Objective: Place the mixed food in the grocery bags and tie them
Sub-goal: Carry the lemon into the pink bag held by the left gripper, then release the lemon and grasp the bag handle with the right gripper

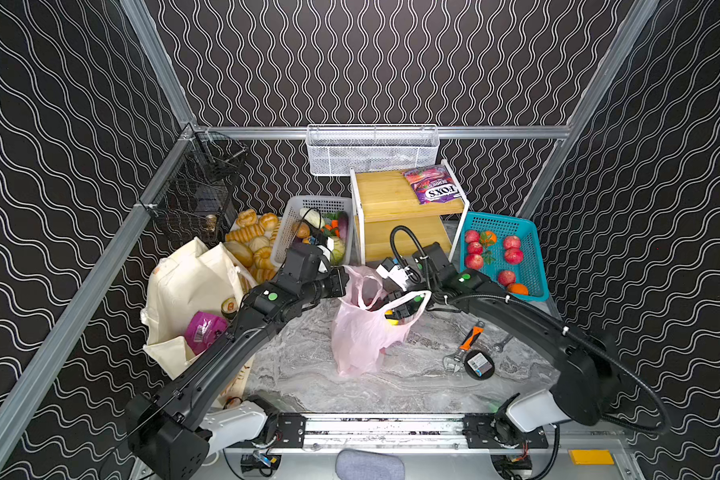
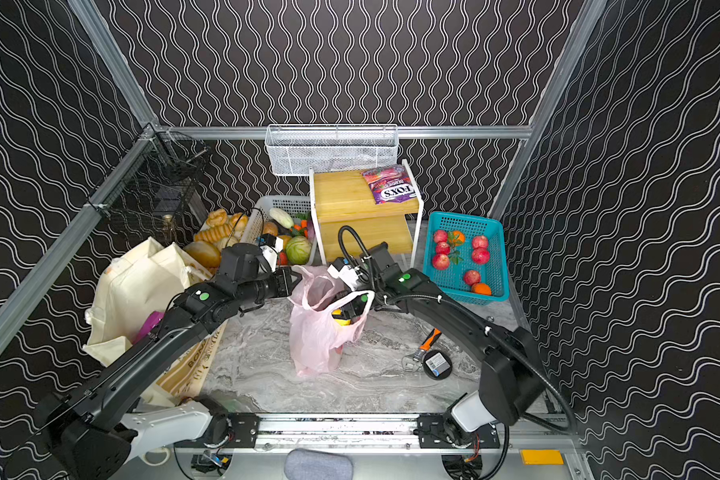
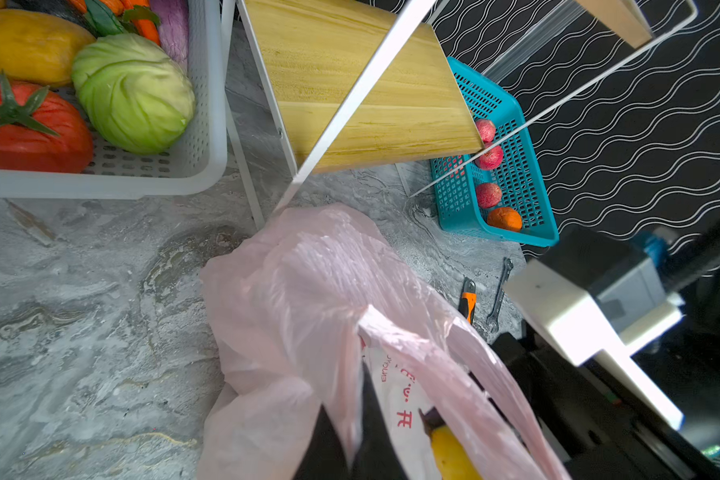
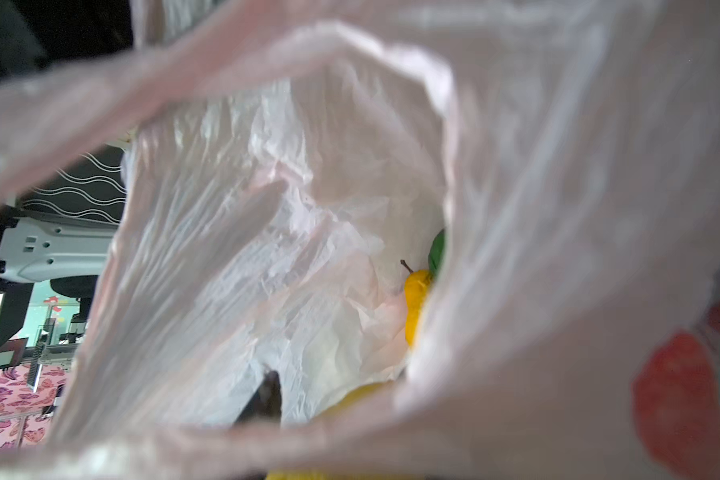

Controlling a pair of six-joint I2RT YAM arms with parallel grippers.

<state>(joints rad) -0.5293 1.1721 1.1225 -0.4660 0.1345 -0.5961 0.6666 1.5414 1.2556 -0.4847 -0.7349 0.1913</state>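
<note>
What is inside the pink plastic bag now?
The pink plastic bag holds a yellow fruit with a stem, a green piece beside it, and the right gripper reaching in. Crumpled plastic covers the bottom, so anything lower cannot be seen.

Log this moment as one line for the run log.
stage: bagging | left gripper: shut on pink plastic bag rim | right gripper: inside bag, grip unclear | yellow toy fruit: in bag
</note>
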